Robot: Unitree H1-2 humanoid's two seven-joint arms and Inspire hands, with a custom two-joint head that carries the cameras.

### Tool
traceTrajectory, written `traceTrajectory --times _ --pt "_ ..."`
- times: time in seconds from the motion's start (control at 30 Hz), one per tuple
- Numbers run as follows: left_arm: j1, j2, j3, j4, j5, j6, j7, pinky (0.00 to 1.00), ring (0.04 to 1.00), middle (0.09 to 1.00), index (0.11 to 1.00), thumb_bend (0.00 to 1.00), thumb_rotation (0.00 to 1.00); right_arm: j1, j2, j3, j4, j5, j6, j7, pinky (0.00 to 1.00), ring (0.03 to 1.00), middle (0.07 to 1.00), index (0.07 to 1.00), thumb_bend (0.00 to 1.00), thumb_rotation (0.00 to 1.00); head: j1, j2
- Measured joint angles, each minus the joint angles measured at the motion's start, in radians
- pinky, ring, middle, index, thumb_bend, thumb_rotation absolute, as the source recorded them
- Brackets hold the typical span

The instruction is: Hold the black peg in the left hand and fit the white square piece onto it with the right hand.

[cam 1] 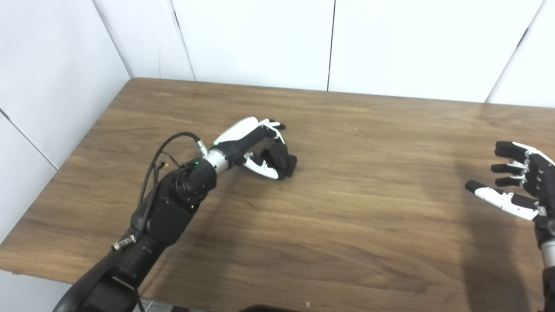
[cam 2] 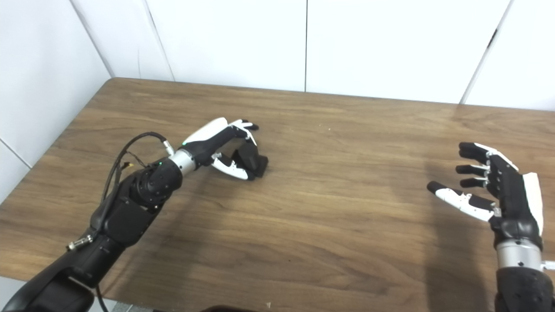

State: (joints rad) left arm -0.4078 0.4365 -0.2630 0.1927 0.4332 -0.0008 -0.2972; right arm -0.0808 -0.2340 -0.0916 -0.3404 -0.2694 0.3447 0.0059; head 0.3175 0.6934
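My left hand [cam 1: 256, 145] lies low over the wooden table [cam 1: 347, 216], left of its middle. Its fingers and white thumb are curled around the black peg [cam 1: 285, 161], a dark blocky piece whose lower end touches the tabletop. The same peg [cam 2: 256, 162] shows in the right eye view, partly covered by the fingers. My right hand [cam 2: 490, 190] hovers above the table's right side, palm turned left, fingers spread and empty. No white square piece shows in either view.
White wall panels [cam 1: 260, 39] close off the table at the back and left. A cable [cam 1: 164, 149] loops off the left forearm. Bare wood [cam 2: 347, 182] lies between the two hands.
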Motion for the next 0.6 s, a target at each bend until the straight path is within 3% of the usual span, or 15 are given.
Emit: traceTrajectory --times 0.3,0.6 --pt "0.015 -0.037 -0.048 -0.052 -0.019 -0.028 -0.054 0.95 1.000 0.936 0.488 0.52 0.08 0.000 0.000 -0.001 0.000 0.003 -0.002 -0.001 0.55 0.653 0.742 0.729 0.62 0.00 -0.006 0.003" --pt "0.029 -0.101 -0.096 -0.053 -0.017 -0.102 -0.046 0.96 1.000 0.943 0.489 0.52 0.09 0.000 0.002 0.002 0.000 -0.005 -0.003 -0.002 0.55 0.660 0.747 0.734 0.62 0.00 -0.008 0.005"
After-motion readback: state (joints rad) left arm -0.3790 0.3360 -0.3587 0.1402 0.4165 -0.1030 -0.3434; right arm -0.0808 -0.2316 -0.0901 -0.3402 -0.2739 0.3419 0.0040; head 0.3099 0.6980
